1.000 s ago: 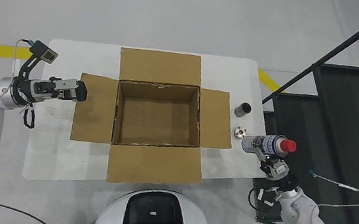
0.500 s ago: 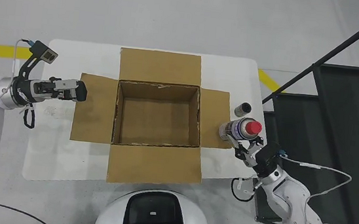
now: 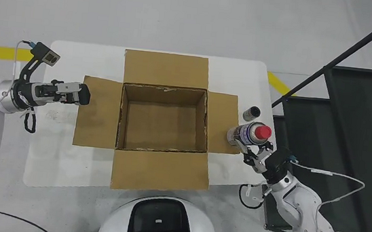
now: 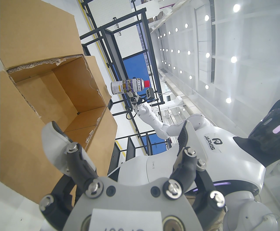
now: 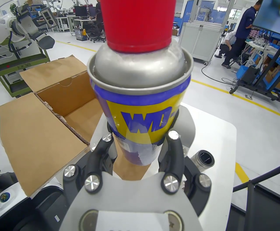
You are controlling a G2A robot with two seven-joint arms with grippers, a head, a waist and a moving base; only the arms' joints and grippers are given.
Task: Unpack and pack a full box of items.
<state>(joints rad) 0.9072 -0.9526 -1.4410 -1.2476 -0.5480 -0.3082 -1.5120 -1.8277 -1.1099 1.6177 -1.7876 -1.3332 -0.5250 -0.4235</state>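
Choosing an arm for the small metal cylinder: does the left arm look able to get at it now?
Probably not. The metal cylinder sits on the table beyond the cardboard box, which lies wholly between it and the open left gripper. The right gripper is nearer but holds the spray can.

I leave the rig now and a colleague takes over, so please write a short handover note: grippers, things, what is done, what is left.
Grippers: right gripper is shut on the spray can, upright above the outer edge of the box's right flap; left gripper is open and empty beside the left flap.
Things: the box is open with nothing inside; a metal cylinder is on the table right of it.
Done: box empty, can in hand.
Left: put the can and the cylinder into the box.
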